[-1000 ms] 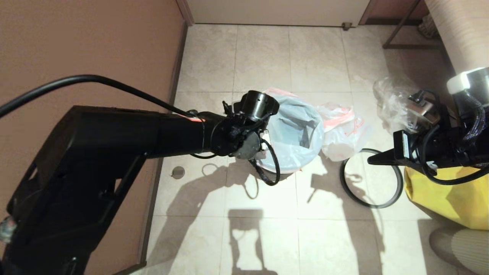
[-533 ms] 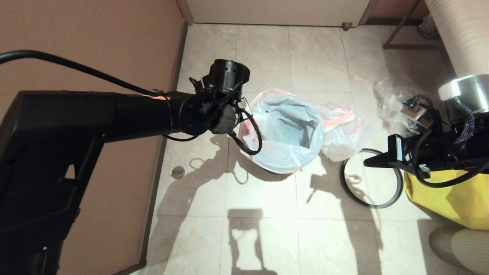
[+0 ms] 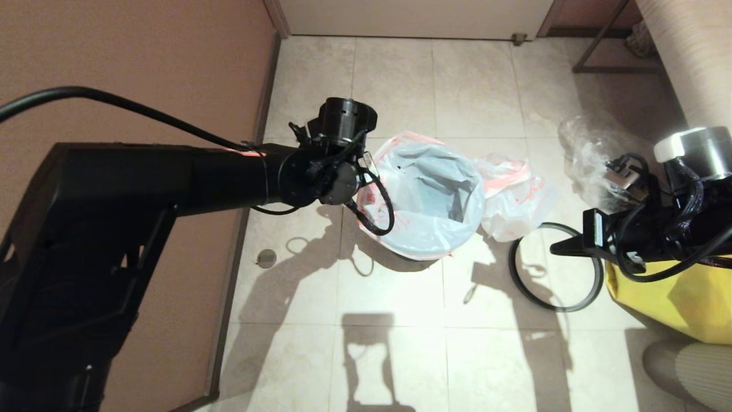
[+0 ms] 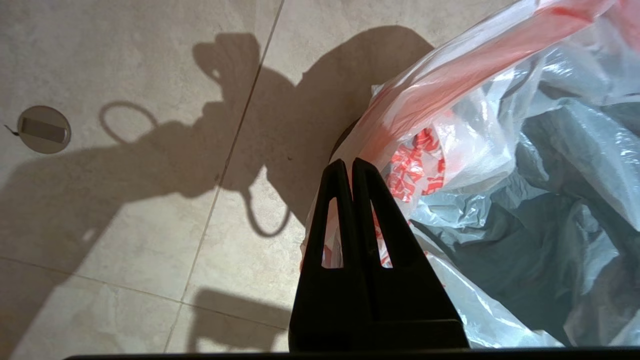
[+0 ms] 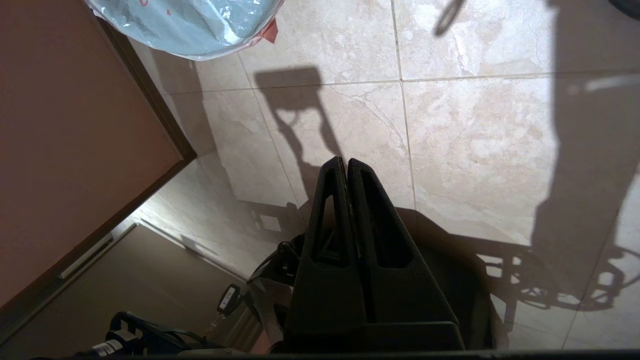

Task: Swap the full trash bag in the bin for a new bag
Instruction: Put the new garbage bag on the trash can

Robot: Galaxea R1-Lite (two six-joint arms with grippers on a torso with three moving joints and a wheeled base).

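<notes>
The bin is almost wholly covered by the new bag (image 3: 426,194), a thin white bag with an orange-red band, spread open over its rim; only a sliver of dark wall (image 4: 337,146) peeks out below the plastic. My left gripper (image 4: 352,162) is shut and empty, its tips just outside the bag's left rim with red print (image 4: 417,167) behind them. The full trash bag (image 3: 514,200) lies crumpled on the floor right of the bin. The black ring (image 3: 557,306) lies flat on the tiles, and my right gripper (image 3: 557,247) (image 5: 346,161) hovers over it, shut and empty.
A brown wall (image 3: 143,68) runs along the left, with a round floor drain (image 3: 266,258) near it. A clear bag and a yellow bag (image 3: 669,292) sit at the right. Metal furniture legs (image 3: 600,54) stand at the back right.
My left arm has swung left off the bin's left rim, uncovering the bag there, then settled slightly back. The right arm has dropped a little.
</notes>
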